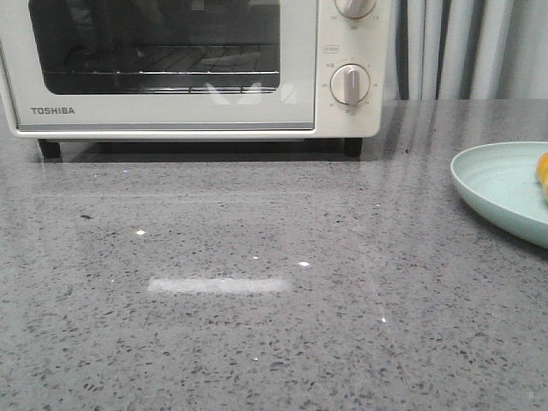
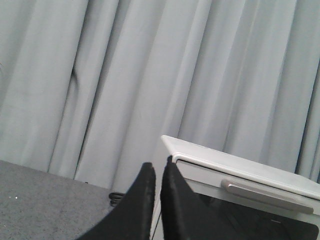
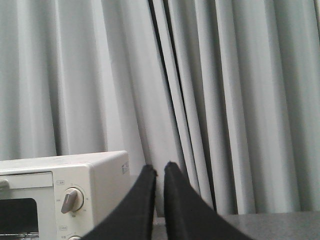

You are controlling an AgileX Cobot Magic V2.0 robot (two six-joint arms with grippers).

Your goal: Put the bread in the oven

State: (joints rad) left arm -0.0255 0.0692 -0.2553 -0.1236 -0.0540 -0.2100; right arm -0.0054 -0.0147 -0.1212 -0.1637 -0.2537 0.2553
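Note:
The cream-white oven (image 1: 171,103) stands at the back left of the grey counter with its glass door closed and a wire rack behind the glass. Only a golden-yellow sliver of the bread (image 1: 543,171) shows, at the right edge of the front view, lying on a pale green plate (image 1: 497,184). Neither arm appears in the front view. My left gripper (image 2: 159,167) is shut and empty, held up beside the oven's (image 2: 240,172) upper left corner. Off the right side of the oven (image 3: 100,180), my right gripper (image 3: 159,170) hangs shut and empty.
Grey curtains (image 3: 200,75) hang behind the counter. The oven door has a silver handle (image 2: 267,194) along its top. Round dials (image 1: 349,84) sit on the oven's right panel. A dark cable (image 2: 115,197) lies behind the oven's left side.

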